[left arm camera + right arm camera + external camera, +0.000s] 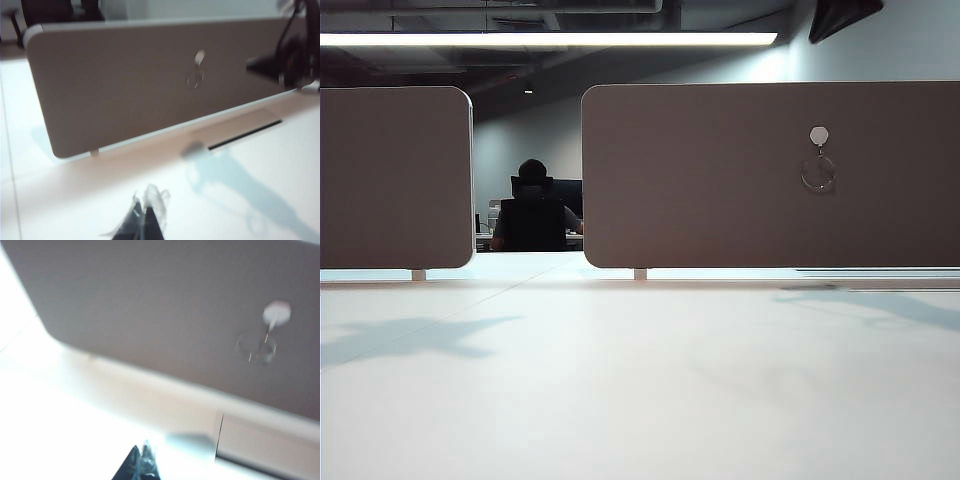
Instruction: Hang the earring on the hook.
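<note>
Hanging earring (818, 172) on hook (819, 135); left tool (145, 212), right tool (141, 456) closed.

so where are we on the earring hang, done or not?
Looks done: the earring hangs from the hook on the right divider panel. In hand: nothing; the left gripper and right gripper are both shut and empty, back from the panel. Nothing visibly left to do.
</note>
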`<state>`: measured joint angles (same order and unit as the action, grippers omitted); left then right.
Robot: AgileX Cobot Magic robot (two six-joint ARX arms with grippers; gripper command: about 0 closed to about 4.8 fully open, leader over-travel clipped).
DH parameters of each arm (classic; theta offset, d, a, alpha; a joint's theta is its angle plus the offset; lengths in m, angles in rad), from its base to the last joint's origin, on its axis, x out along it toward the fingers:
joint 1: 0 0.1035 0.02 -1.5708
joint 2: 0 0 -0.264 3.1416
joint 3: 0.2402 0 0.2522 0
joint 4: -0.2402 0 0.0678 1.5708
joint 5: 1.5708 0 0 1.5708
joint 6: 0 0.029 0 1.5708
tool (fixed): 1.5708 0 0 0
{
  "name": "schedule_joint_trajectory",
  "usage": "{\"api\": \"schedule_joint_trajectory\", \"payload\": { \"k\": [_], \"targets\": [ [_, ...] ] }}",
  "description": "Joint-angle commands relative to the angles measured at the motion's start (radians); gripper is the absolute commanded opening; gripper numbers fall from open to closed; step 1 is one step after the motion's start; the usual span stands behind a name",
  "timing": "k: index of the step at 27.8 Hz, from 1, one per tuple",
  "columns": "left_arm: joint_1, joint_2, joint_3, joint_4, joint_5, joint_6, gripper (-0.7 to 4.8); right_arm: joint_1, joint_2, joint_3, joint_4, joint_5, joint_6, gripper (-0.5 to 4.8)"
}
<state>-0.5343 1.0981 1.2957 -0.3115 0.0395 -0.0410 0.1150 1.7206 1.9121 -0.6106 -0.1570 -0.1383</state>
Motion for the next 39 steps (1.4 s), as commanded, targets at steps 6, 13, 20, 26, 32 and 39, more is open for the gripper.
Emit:
{"api": "schedule_joint_trajectory", "payload": {
  "k": [6, 13, 20, 26, 32, 39],
  "targets": [
    [0.000, -0.459, -0.254, -0.045, -0.006, 0.001, -0.06, 0.110, -0.527, -0.579, 0.220, -0.002, 0.021, -0.08],
    [0.000, -0.848, -0.484, -0.046, -0.062, 0.041, -0.06, 0.184, -0.902, -0.954, 0.279, -0.010, 0.096, -0.08],
    [0.000, -1.063, -0.666, -0.118, -0.061, 0.002, -0.06, 0.201, -1.221, -1.274, 0.306, -0.048, 0.136, -0.08],
    [-0.001, -1.086, -0.851, -0.063, -0.005, -0.046, -0.06, 0.201, -1.438, -1.492, 0.385, -0.066, 0.167, -0.08],
    [-0.002, -1.087, -1.050, 0.104, 0.028, -0.117, -0.06, 0.201, -1.556, -1.654, 0.384, -0.119, 0.198, -0.08],
    [-0.002, -1.088, -1.185, 0.172, 0.027, -0.128, -0.06, 0.201, -1.619, -1.766, 0.383, -0.111, 0.199, -0.08]
  ]
}}
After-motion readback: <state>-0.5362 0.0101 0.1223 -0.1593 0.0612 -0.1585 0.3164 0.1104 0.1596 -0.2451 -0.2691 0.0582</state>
